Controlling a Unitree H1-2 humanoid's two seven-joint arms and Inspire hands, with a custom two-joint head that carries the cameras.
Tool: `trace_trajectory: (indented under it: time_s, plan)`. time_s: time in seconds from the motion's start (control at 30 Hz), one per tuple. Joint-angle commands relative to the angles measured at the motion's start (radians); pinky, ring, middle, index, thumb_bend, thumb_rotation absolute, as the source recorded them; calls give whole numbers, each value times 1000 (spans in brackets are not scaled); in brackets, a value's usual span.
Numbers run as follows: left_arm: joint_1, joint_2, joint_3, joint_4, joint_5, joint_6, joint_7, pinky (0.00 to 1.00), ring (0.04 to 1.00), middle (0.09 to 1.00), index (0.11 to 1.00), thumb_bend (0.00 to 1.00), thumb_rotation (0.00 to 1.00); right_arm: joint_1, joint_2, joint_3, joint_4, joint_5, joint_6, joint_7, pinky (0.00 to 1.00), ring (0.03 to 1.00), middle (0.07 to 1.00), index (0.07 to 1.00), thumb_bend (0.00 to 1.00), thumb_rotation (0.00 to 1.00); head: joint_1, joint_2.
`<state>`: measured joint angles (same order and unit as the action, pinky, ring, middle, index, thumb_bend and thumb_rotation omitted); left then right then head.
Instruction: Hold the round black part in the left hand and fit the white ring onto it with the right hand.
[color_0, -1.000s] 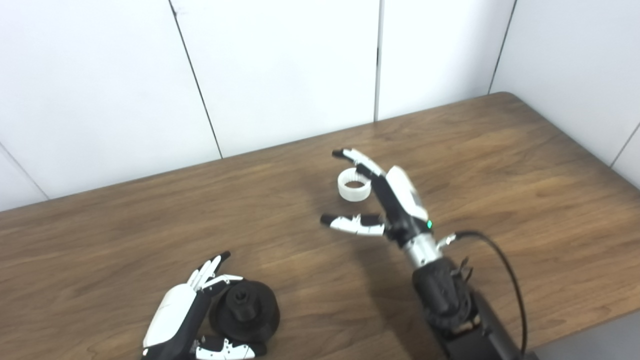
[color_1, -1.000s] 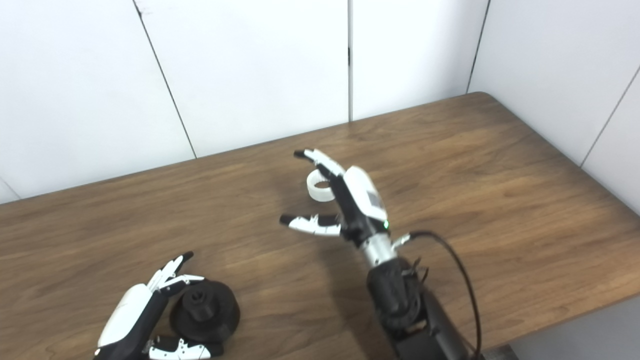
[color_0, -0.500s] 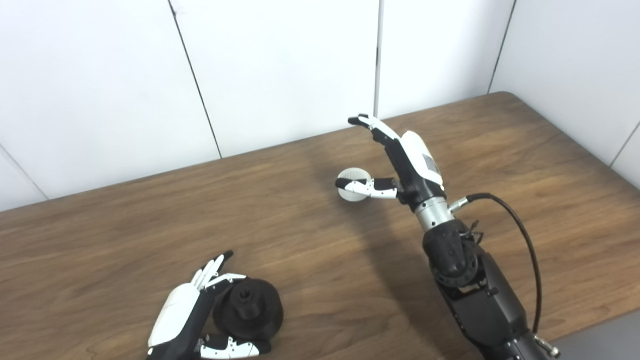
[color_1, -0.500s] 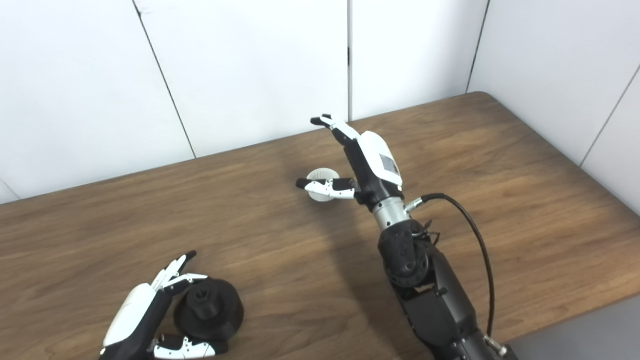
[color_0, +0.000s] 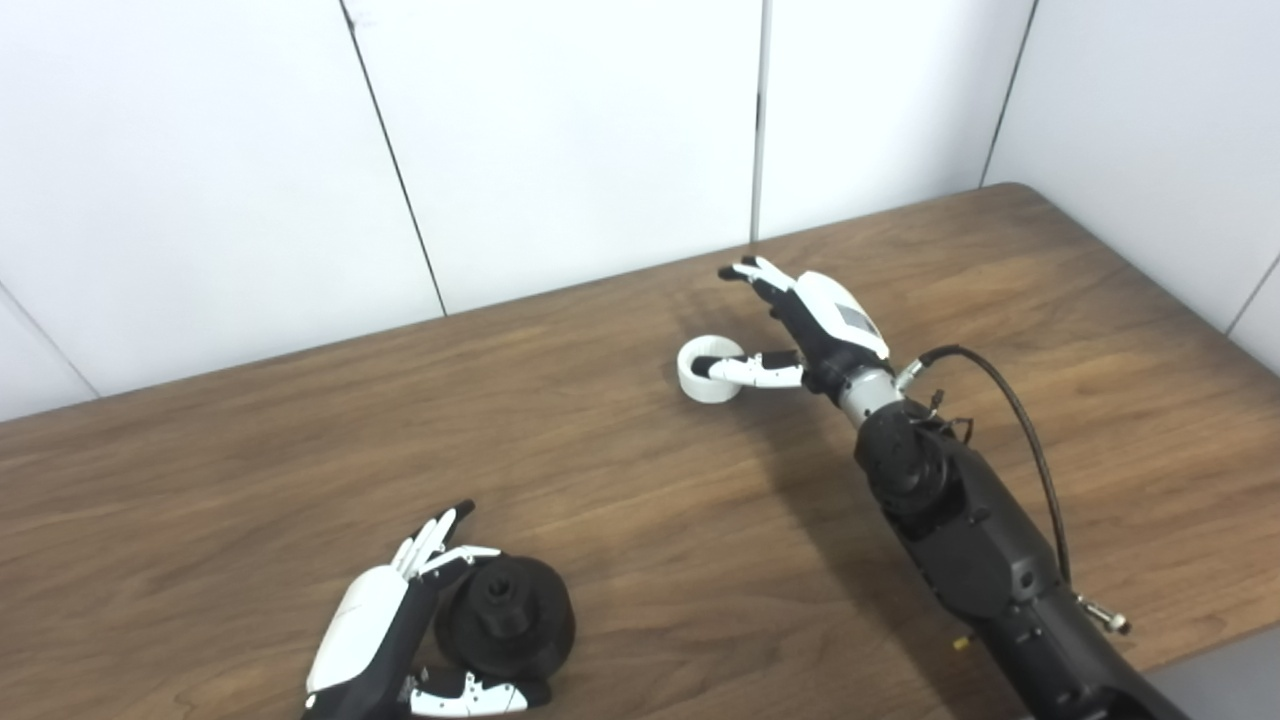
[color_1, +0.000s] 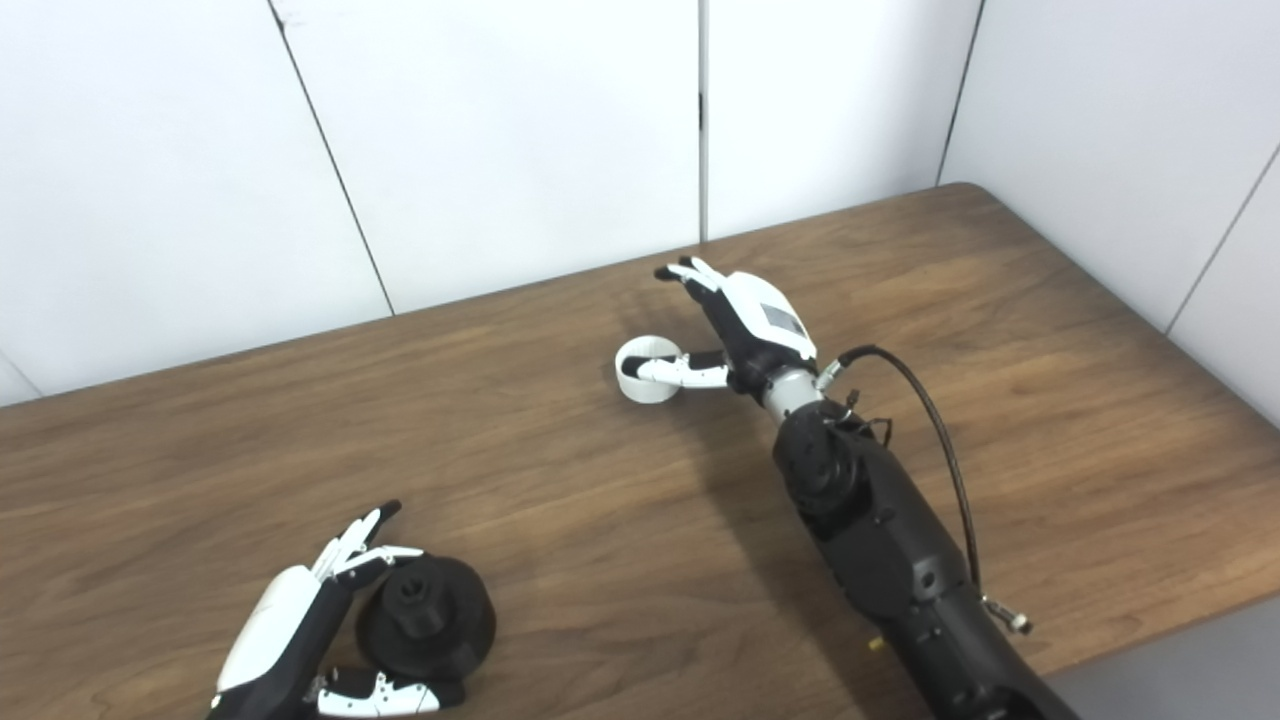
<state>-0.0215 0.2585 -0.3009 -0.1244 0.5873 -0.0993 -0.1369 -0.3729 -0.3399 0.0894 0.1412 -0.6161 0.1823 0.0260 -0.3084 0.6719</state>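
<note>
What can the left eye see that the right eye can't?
Only the left eye view: a long slanted wall seam at far left; the right eye catches just its end.
Only the right eye view: a wider patch of grey floor past the table's near edge.
Both: the table, the left hand cupped beside the round black part, and the right hand, open, its thumb reaching over the white ring.

A wooden table (color_0: 250, 450) bears a white ring (color_0: 706, 371) and a round black part (color_0: 507, 617).
</note>
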Motion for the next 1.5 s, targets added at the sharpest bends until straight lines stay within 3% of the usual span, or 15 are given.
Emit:
trace_trajectory:
  time_s: [0.0, 0.17, 0.47, 0.63, 0.87, 1.03, 1.23, 1.47]
  plan:
    - [-11, 0, -4, -8, 17, -5, 4, 1000, 1000, 1000, 652, 1000, 360, -62, -24, 3, -2, 0, -9, -4, 791, 951, 964, 885, 791, 588, 1, 2]
    - [-9, -5, -2, -9, 15, -1, 1, 1000, 1000, 1000, 653, 1000, 354, -63, -32, 18, 23, 10, 1, 16, 820, 965, 973, 891, 806, 617, 9, 5]
    - [-12, -7, -2, -12, 21, -2, 2, 1000, 1000, 1000, 653, 1000, 366, -51, -39, 61, 38, 3, 22, 53, 866, 990, 993, 907, 944, 753, 21, 10]
    - [-13, -12, 0, -14, 14, 4, -2, 1000, 1000, 1000, 652, 1000, 341, -47, -43, 84, 37, 2, 21, 61, 890, 995, 999, 905, 992, 763, 22, 11]
    - [-15, -9, 2, -18, 19, 8, -4, 1000, 1000, 1000, 651, 1000, 342, -50, -41, 107, 44, -12, 32, 62, 929, 1000, 1000, 900, 1000, 701, 28, 17]
    - [-18, -7, 1, -16, 18, 6, -5, 1000, 1000, 1000, 652, 1000, 352, -46, -28, 104, 44, -4, 20, 44, 939, 993, 997, 850, 1000, 589, 32, 21]
    - [-18, -8, 0, -23, 23, 13, -10, 1000, 1000, 1000, 652, 1000, 364, -40, -20, 102, 57, 9, -6, 20, 953, 991, 989, 784, 946, 500, 34, 24]
    - [-15, -9, 0, -30, 22, 20, -16, 1000, 1000, 1000, 653, 1000, 359, -31, -15, 105, 69, 10, -39, -27, 903, 962, 961, 701, 865, 407, 36, 27]
